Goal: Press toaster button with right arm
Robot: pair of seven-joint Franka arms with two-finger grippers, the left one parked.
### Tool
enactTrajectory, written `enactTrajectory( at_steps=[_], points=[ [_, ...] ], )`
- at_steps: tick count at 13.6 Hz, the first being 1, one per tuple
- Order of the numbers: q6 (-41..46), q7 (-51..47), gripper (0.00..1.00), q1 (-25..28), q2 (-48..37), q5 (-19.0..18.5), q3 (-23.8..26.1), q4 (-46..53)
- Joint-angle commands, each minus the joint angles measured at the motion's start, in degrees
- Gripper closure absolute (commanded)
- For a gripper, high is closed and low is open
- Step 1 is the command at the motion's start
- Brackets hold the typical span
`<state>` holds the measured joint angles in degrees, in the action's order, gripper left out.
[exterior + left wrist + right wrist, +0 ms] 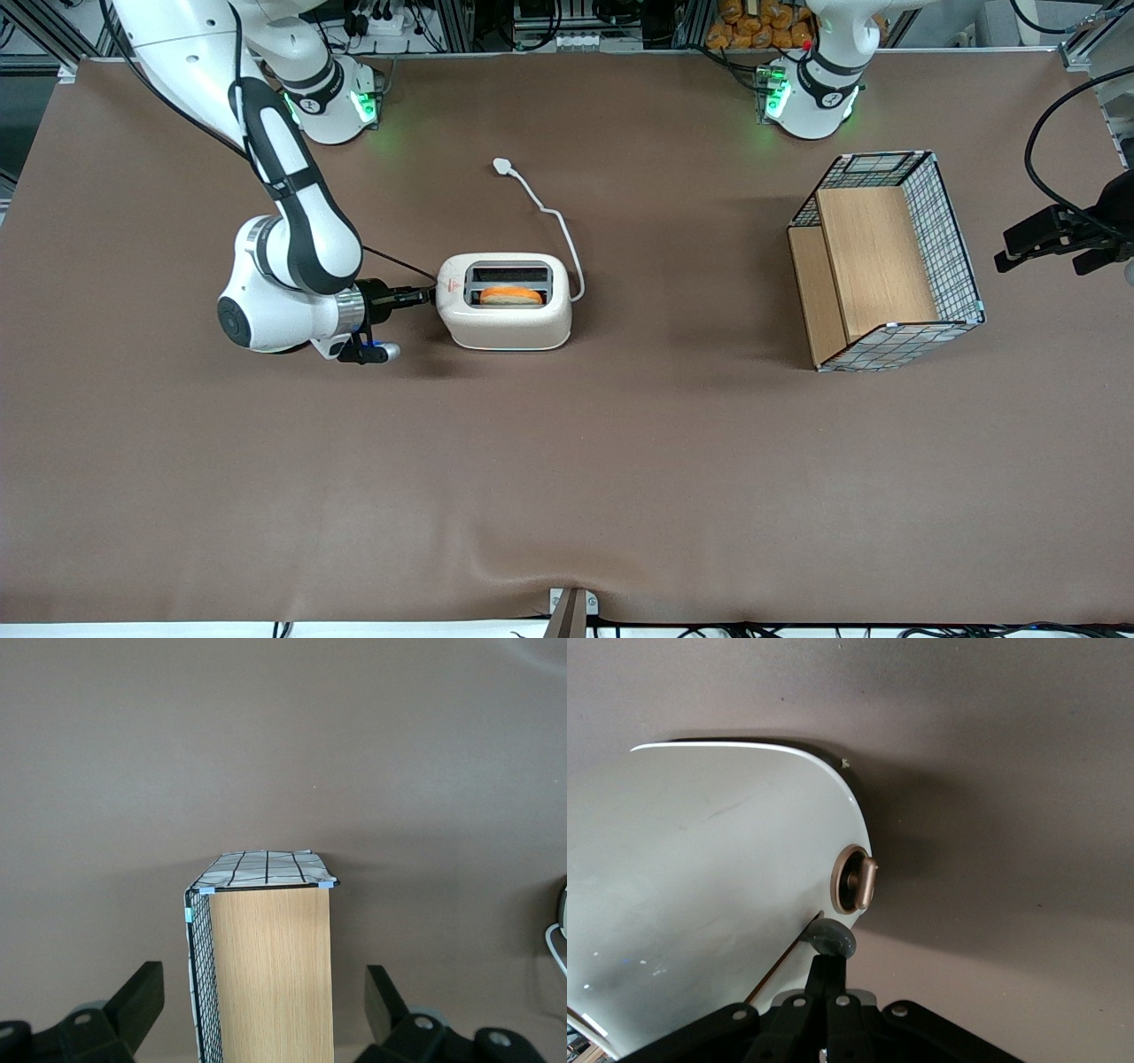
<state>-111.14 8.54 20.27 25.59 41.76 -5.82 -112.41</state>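
The white toaster (pixel 507 306) stands mid-table with an orange-topped slice (pixel 511 295) in the slot nearer the front camera. My right arm (pixel 292 266) reaches in low from the working arm's end, and its gripper (pixel 423 296) is shut and tilted down against the toaster's end face. In the right wrist view the closed fingertips (pixel 830 958) touch the small grey toaster button (pixel 831 937), which sits at the end of a thin dark slot on the white end face (pixel 718 877). A bronze round dial (pixel 855 879) is on the same face, close beside the button.
The toaster's white cord (pixel 560 232) runs away from the front camera to a plug (pixel 502 165). A wire basket with wooden boards (pixel 886 261) (pixel 266 966) stands toward the parked arm's end. The arm bases (pixel 337 97) are at the table's back edge.
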Motion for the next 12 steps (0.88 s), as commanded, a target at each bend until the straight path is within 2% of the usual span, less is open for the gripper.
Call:
enactTrajectory(
  at_steps=[1,12],
  points=[
    [-4.17,2.09,1.00,0.64,2.70,1.40,0.46,-0.44],
    [-5.32,2.27,1.00,0.82,4.20,1.75,0.46,-0.36]
  ],
)
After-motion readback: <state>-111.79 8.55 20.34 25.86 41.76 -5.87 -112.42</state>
